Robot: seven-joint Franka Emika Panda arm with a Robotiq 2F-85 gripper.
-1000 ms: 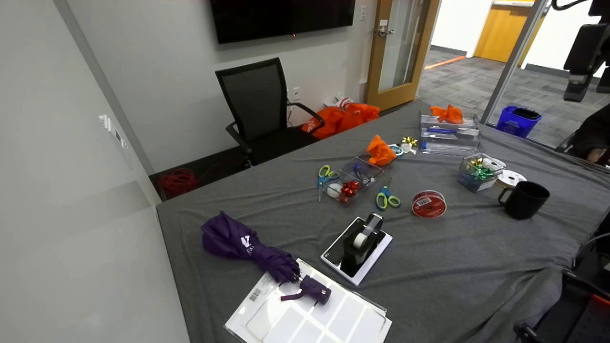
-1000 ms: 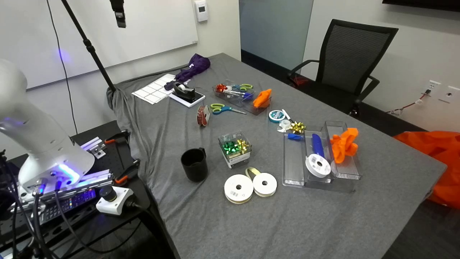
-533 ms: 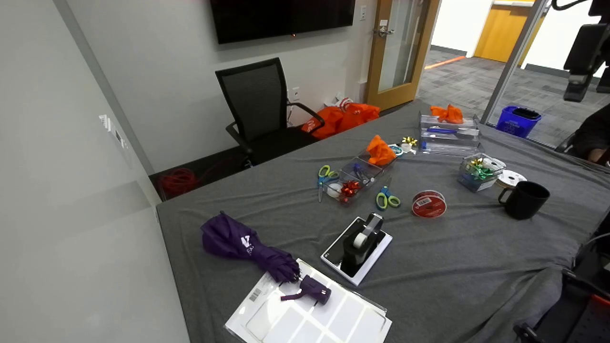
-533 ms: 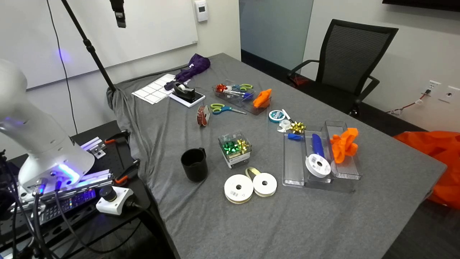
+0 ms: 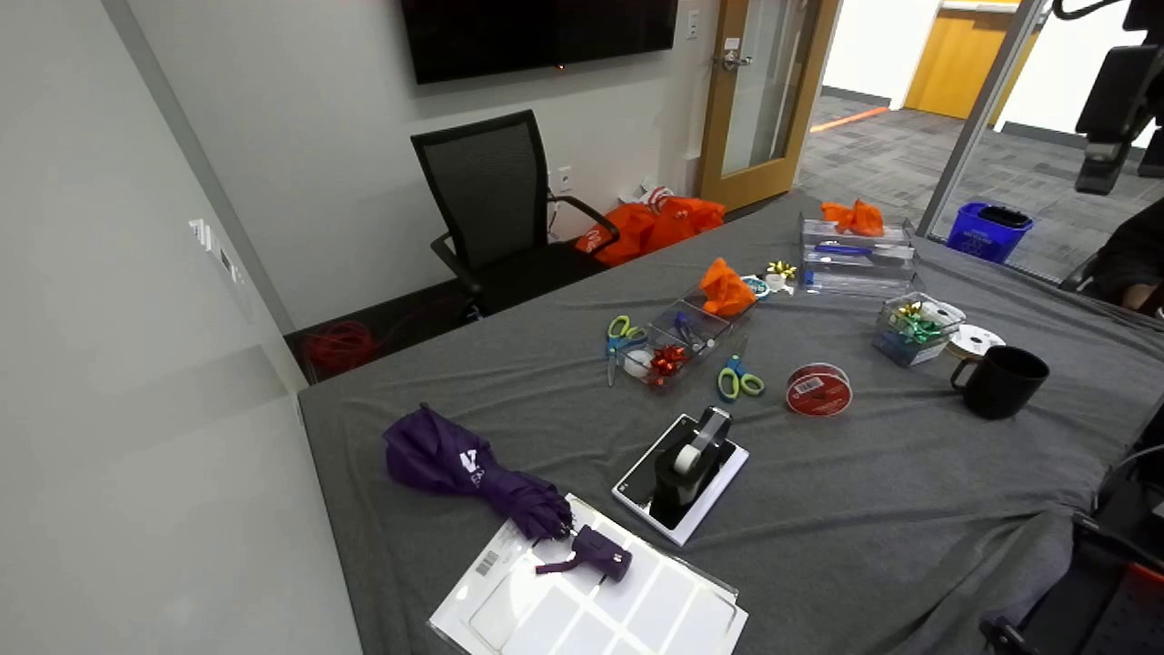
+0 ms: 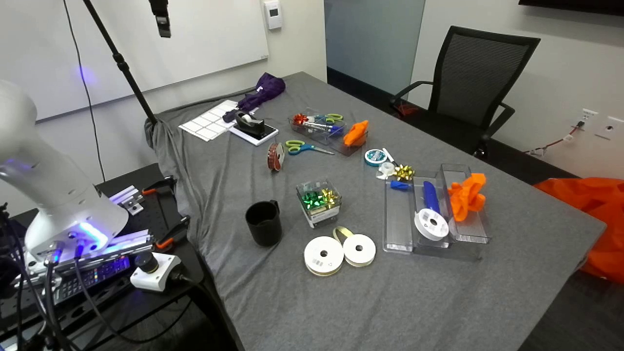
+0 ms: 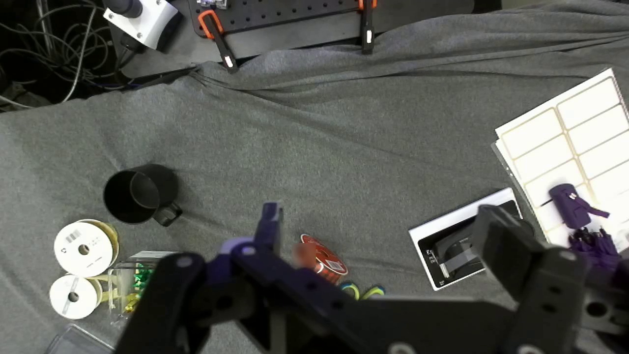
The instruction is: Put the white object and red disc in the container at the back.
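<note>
The red disc (image 5: pixel 818 391), a red ribbon spool (image 7: pixel 334 258), stands on its edge on the grey cloth in both exterior views. White ribbon spools (image 6: pixel 323 256) lie flat beside the small clear box; which thing is the white object I cannot tell. A clear compartment container (image 6: pixel 399 229) sits toward the far end, with a white spool (image 6: pixel 431 224), a blue item and an orange bow in it. My gripper (image 7: pixel 382 211) hangs high over the table, fingers wide apart with nothing between them. In the wrist view the red spool is partly hidden behind one finger.
A black mug (image 6: pixel 264 223) and a small clear box of bows (image 6: pixel 319 204) stand near the spools. Scissors (image 5: pixel 739 377) lie beside another clear divided box (image 5: pixel 668 318). A tape dispenser (image 5: pixel 691 459), purple umbrella (image 5: pixel 468 468) and label sheets (image 5: pixel 627 609) occupy the opposite side.
</note>
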